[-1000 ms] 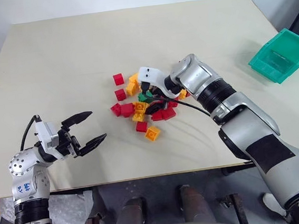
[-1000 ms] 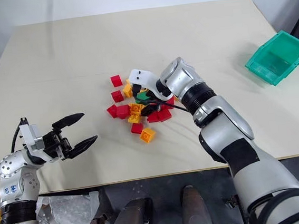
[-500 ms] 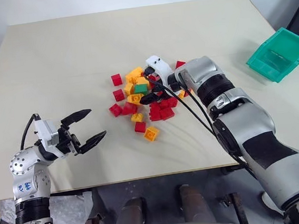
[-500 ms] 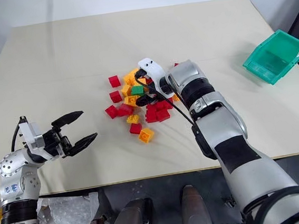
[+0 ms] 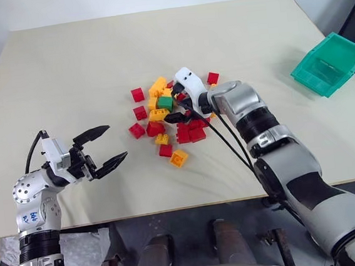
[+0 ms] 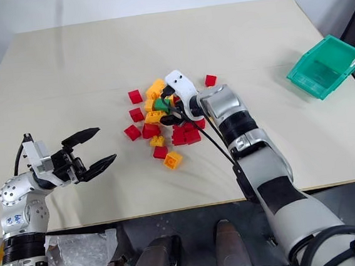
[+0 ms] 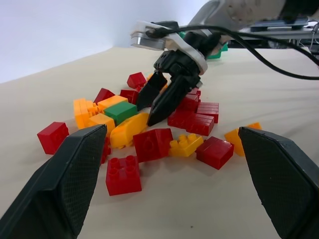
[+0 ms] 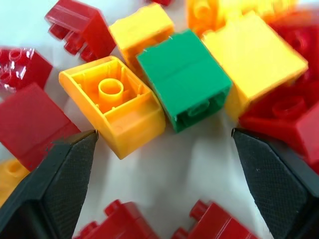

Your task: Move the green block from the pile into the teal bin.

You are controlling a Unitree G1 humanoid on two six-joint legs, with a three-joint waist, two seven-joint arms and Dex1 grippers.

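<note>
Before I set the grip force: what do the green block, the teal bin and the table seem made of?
Green block: looks like hard, opaque moulded plastic, smooth with a slight sheen and crisp edges.
Teal bin: probably thin translucent plastic; its floor shows through the walls.
Table: pale beige and matte, perhaps painted or laminated board; the look leaves it open.

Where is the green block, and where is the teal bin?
green block [image 8: 183,78]: right wrist view, middle of its side face.
teal bin [image 5: 329,63]: left eye view, on its floor.
</note>
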